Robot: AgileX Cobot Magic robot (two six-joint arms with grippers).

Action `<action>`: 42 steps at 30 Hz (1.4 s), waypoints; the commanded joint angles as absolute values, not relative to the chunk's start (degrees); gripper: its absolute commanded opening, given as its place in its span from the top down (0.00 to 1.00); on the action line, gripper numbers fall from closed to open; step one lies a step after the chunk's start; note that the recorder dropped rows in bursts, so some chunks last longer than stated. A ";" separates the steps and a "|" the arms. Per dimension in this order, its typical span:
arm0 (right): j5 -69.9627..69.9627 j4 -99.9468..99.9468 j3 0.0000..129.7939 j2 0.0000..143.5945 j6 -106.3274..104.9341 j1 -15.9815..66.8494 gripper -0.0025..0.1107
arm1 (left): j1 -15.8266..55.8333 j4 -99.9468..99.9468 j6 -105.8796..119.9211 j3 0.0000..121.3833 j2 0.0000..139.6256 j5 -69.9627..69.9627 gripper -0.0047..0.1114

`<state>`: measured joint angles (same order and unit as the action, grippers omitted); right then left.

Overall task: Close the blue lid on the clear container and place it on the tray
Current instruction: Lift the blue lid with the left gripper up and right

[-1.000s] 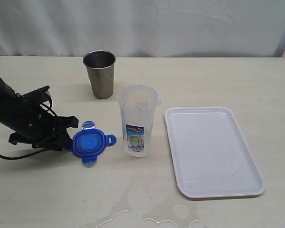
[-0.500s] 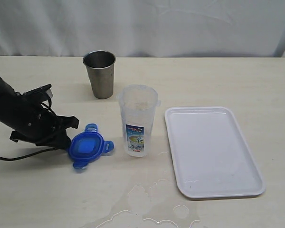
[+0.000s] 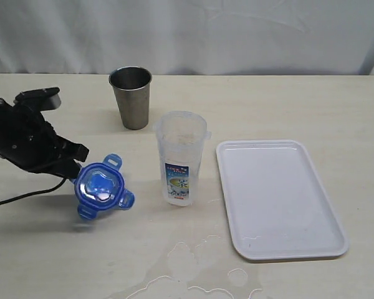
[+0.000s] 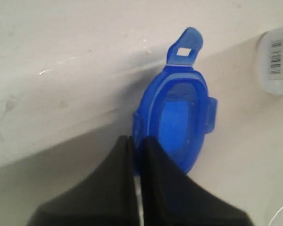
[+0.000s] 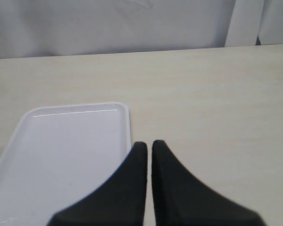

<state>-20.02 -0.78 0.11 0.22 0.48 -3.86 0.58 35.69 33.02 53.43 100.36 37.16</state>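
Fingers of left gripper (image 4: 137,139): were clamped on the edge of the blue lid (image 4: 177,117)
Fingers of right gripper (image 5: 149,145): were pressed together, empty, near the tray (image 5: 61,155)
Place of blue lid: hung tilted, left of the clear container (image 3: 181,159), apart from it

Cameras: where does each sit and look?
Exterior view: off the arms, facing the table; the left gripper holds the blue lid near the clear container.
Left wrist view: on the left arm, past its shut jaws onto that lid.
Right wrist view: on the right arm, over the shut right gripper onto the tray.
Shared: exterior also shows lid and tray.
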 commanded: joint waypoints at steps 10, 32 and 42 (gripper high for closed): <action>-19.79 -0.91 0.00 0.00 0.00 -3.82 0.94 | 4.64 34.67 35.99 53.39 81.73 38.36 0.96; -19.79 -0.91 0.00 0.00 0.00 -3.82 0.94 | 7.35 30.86 51.09 57.40 78.27 27.04 0.96; -19.79 -0.91 0.00 0.00 0.00 -3.82 0.94 | 14.20 31.49 61.31 62.18 78.27 22.43 0.96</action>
